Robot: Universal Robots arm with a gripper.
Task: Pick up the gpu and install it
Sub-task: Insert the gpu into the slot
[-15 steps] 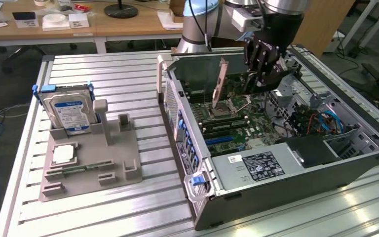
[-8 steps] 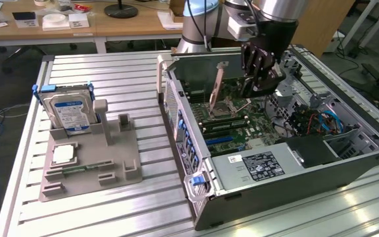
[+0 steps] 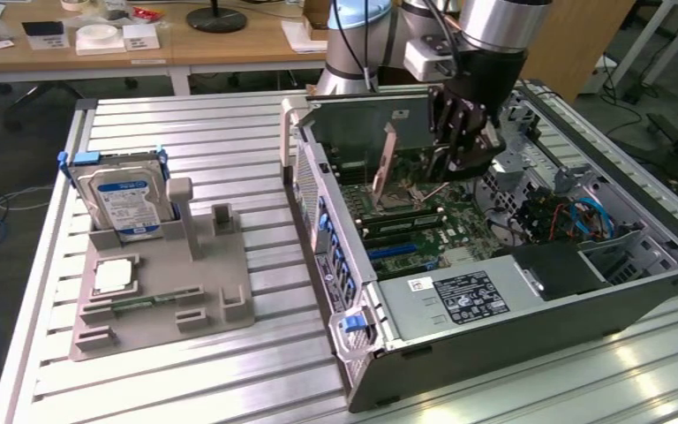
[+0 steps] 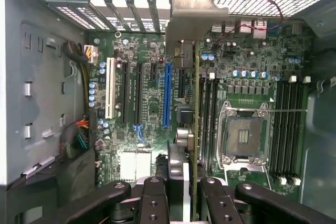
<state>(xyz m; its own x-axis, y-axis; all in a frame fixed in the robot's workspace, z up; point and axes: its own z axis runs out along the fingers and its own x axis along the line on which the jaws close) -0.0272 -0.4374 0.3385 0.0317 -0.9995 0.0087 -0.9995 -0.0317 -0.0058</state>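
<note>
Gpu [image 4: 190, 24] is already picked up, pinched edge-on between my jaws and hanging inside the open computer case [image 3: 621, 300] above the motherboard [image 4: 152, 103], near the long blue slot [image 4: 167, 95] but not yet seated, so I judge the installing is left.

The motherboard [image 4: 152, 103] is green, its slot [image 4: 167, 95] blue, the jaws black, the gpu [image 4: 197, 103] bracket [image 4: 190, 22] pale grey.

The computer case [image 3: 493, 353] is open on top. The end effector [image 4: 181, 195], clamping the gpu [image 4: 191, 19], stands over the motherboard [image 4: 152, 103]. Power supply [image 3: 457, 296] and cables [image 3: 586, 216] crowd the exterior view's right.
</note>
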